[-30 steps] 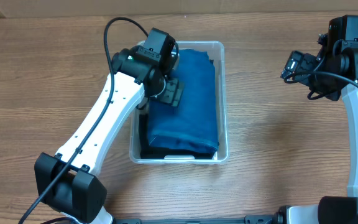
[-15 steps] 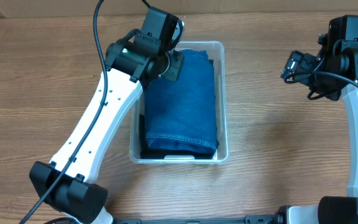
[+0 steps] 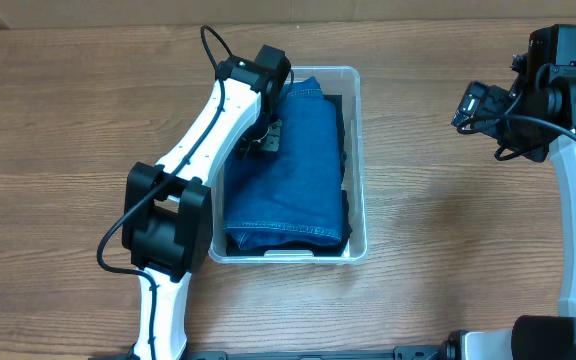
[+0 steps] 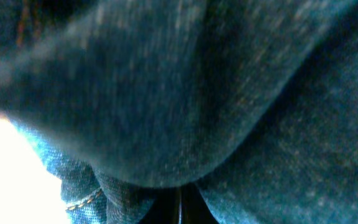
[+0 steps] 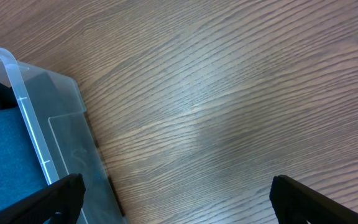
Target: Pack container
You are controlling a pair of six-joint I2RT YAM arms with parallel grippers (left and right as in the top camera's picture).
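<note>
1. Your clear, rounded-corner rectangular plastic container [image 3: 360, 150] sits on the brown wood-grain table [image 3: 448, 250], between the two arms and nearer the left one.
2. Inside the container a folded blue denim garment [image 3: 303, 175] covers nearly the whole opening. A black fabric layer [image 3: 345, 210] shows beneath it along the container's wall on the right arm's side and at the end nearest the robot's base.
3. Your left gripper [image 3: 262, 140] is inside the container, down on the denim just inside the long wall on the left arm's side, toward the far end.
4. The left wrist view is filled with blurred denim pressed close to the lens, with only a bit of orange stitching [image 4: 79, 200] to make out. The left jaws are shut.
5. Your right gripper [image 5: 179, 202] is well apart from the container, over bare table on its right-arm side. Its jaws are spread wide and hold nothing.
6. In the right wrist view, one rounded corner of the container's rolled rim [image 5: 14, 81] shows at the upper left.
7. A pale patch [image 3: 290, 255] lies low at the container's base-side end; it is too small to read any writing.
</note>
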